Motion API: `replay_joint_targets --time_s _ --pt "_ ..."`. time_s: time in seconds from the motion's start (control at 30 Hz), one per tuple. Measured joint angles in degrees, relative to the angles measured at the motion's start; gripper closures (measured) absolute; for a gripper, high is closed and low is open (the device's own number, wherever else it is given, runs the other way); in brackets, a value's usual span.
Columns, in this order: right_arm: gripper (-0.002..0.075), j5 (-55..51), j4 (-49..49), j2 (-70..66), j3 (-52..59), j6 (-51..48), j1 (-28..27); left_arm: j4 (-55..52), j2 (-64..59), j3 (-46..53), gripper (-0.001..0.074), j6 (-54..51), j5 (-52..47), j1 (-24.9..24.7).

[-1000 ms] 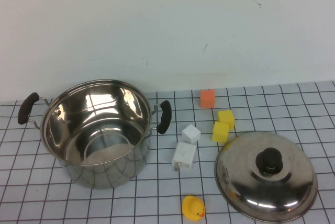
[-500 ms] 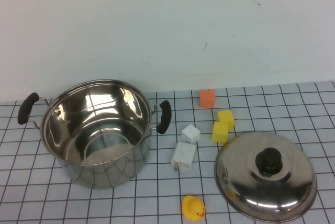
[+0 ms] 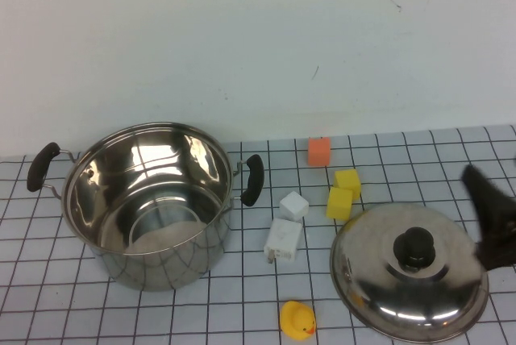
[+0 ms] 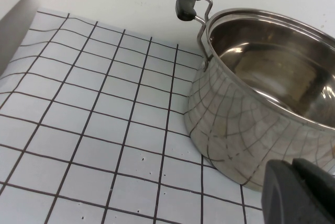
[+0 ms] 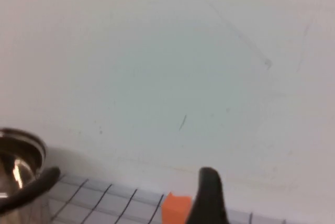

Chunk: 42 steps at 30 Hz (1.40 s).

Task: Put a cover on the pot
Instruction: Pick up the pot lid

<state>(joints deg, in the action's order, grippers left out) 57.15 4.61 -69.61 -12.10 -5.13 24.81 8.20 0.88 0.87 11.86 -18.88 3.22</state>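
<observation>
No readable text, label, brand, number or sign anywhere: not on pot, lid, blocks, duck, gridded mat or wall.

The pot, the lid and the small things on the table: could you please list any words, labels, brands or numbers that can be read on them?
None: no text shows on the pot, the lid, the blocks, the white adapter or the duck.
The right gripper, beside the lid, and the left gripper, near the pot, show none either.
</observation>
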Motion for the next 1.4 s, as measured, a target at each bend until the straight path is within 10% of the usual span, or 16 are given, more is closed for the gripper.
replay_joint_targets --time_s 0.37,1.07,1.4 --pt "0.02 7.4 -2.8 -32.0 -6.1 5.1 1.1 0.0 0.0 0.0 0.0738 0.0 0.0 0.0" --pt "0.0201 8.0 4.0 -47.5 -13.2 6.1 1.3 0.0 0.0 0.0 0.0738 -0.1 0.0 0.0" --pt "0.0375 8.0 3.0 -47.4 -13.2 13.3 1.3 0.0 0.0 0.0 0.0738 -0.1 0.0 0.0"
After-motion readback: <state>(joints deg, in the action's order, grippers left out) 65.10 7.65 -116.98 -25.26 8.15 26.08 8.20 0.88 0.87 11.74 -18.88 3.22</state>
